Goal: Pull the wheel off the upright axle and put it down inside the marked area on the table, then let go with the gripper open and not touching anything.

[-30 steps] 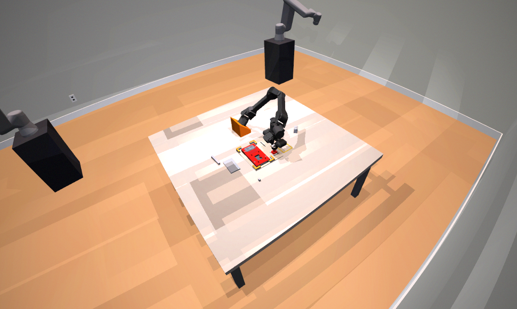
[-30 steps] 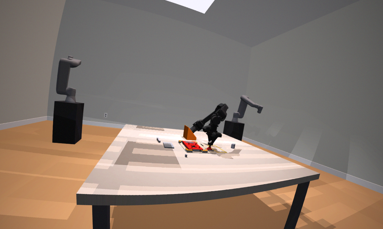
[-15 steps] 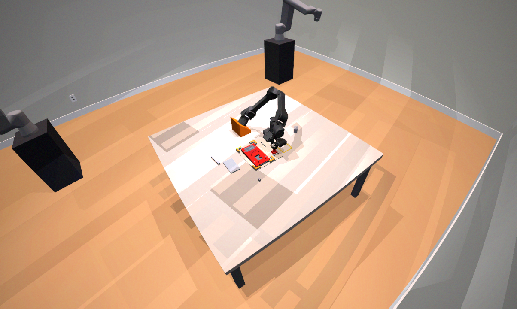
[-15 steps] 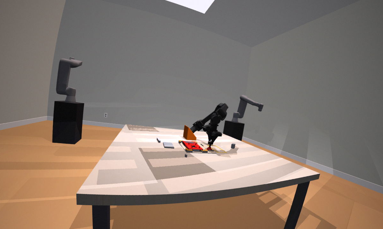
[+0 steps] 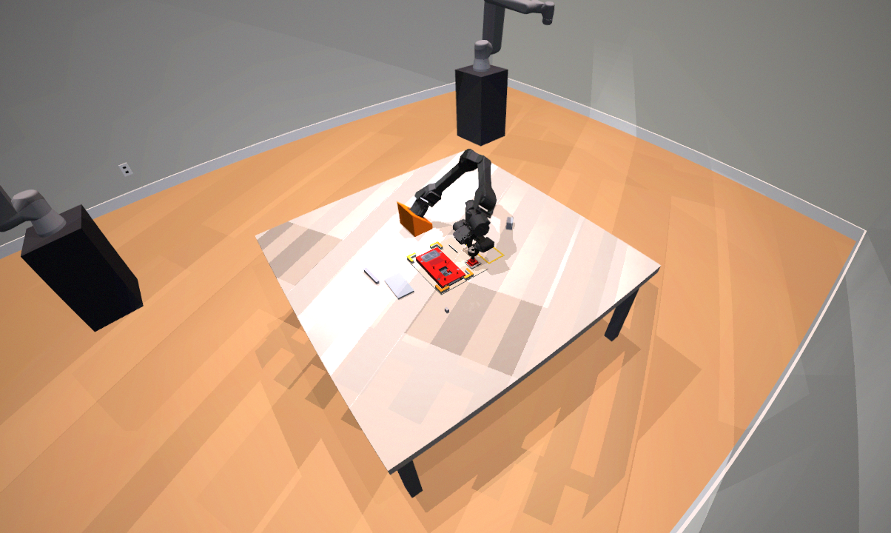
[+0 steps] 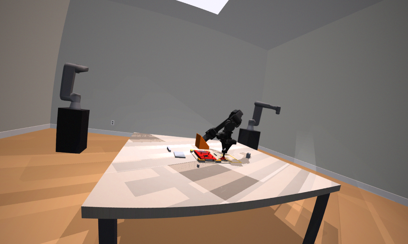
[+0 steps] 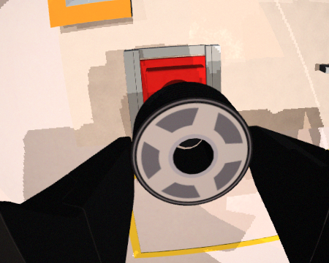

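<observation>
- Wrist view: wheel [image 7: 191, 148] fills the centre, grey hub with dark spokes and black tyre, bore facing the camera. The top and exterior views show only a dark speck at the arm tip; the wheel cannot be made out there.
- Wrist view: small red block in a grey frame [image 7: 173, 75] lies directly beyond the wheel, partly hidden by the tyre. Whether an axle is still inside the bore cannot be told.
- Top view: gives the layout. Red board [image 5: 442, 266] sits just beside the gripper [image 5: 473, 252]; orange wedge [image 5: 414, 218] stands behind it; a grey plate [image 5: 399, 286] and a small grey block [image 5: 510, 222] lie apart on the table [image 5: 567, 292].
- Thin yellow outline [image 7: 204, 248] of the marked area runs under and below the wheel in the wrist view; its far corner shows in the top view [image 5: 498, 255].
- Room: bare table surface lies inside the yellow outline; the board edge is close on one side.
- Gripper [image 7: 191, 151]: partly closed, black fingers pressed on both sides of the tyre, holding the wheel.
</observation>
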You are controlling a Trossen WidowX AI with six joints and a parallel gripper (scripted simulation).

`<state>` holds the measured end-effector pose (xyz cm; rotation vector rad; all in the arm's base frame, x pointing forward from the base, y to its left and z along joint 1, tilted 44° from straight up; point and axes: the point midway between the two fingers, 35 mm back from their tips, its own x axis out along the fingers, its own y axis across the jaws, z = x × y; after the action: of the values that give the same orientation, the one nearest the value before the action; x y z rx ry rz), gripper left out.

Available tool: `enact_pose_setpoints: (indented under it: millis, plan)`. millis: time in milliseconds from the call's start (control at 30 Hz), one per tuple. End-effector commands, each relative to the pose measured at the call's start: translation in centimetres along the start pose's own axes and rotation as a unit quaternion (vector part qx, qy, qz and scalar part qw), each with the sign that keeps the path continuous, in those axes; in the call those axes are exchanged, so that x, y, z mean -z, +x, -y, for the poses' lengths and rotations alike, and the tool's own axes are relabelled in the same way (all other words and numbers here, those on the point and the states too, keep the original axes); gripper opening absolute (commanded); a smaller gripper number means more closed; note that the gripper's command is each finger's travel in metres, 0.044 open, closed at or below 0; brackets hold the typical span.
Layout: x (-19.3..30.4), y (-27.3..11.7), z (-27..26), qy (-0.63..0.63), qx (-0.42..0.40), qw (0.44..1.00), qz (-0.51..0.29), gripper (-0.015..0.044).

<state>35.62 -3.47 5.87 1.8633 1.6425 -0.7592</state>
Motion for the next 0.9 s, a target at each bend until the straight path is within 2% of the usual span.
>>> enact_pose_setpoints:
  millis: [0,433,767,867]
  plan:
    - [0.0,-0.1,0.0,-0.002,0.001,1.0,0.002,0.0]
    - [0.0,-0.6,0.0,-0.001,0.0,1.0,0.002,0.0]
    - [0.1,-4.2,0.1,-0.001,0.0,1.0,0.003,0.0]
    - [0.8,-3.4,0.4,0.001,0.0,1.0,0.0,0.0]
